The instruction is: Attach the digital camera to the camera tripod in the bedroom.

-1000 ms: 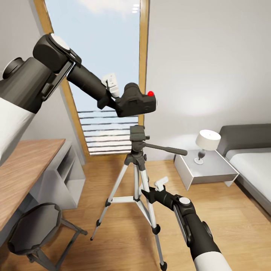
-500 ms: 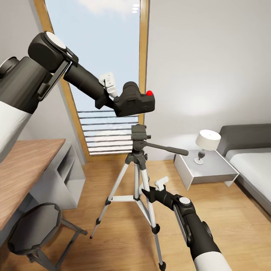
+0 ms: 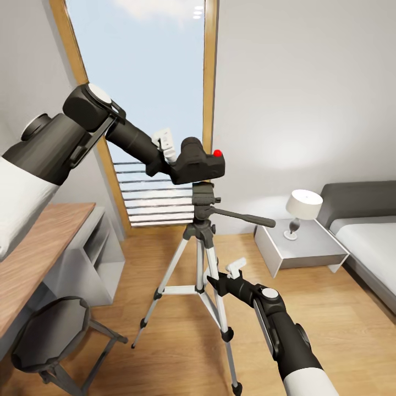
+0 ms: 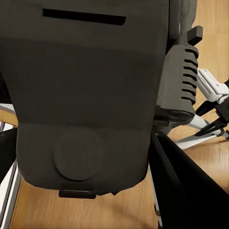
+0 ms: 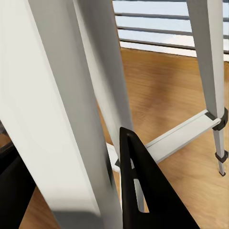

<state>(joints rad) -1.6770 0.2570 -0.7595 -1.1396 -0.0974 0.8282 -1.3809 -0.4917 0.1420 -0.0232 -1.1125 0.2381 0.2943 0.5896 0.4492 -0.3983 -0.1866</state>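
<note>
While I am watching through the head view, my left gripper (image 3: 175,159) is pinching the digital camera (image 3: 198,165) from its window side and holding it right over the black head of the camera tripod (image 3: 202,231). The camera's underside is sitting at, or just above, the tripod's top plate; I cannot tell whether the two are touching. Its red button is facing up, on the side toward the bed (image 3: 366,231). In the left wrist view the digital camera (image 4: 90,95) is covering most of the frame, its dark flat body close against the lens, with a ribbed grey part of the tripod head and a strip of wood floor (image 4: 210,157) showing beside it.

My right gripper (image 3: 220,285) is reaching low, its fingers pressing on either side of one silver leg of the tripod, just beside the cross brace. In the right wrist view that leg (image 5: 62,119) is running broad and pale across the frame, with one dark fingertip (image 5: 143,191) lying against it.

The tripod is standing on the wood floor in front of the tall wood-framed window (image 3: 143,82), with its long pan handle pointing toward the nightstand (image 3: 302,247) and its white lamp (image 3: 302,212). A wooden desk (image 3: 38,247) and a grey round stool (image 3: 52,335) are sitting on my left.
</note>
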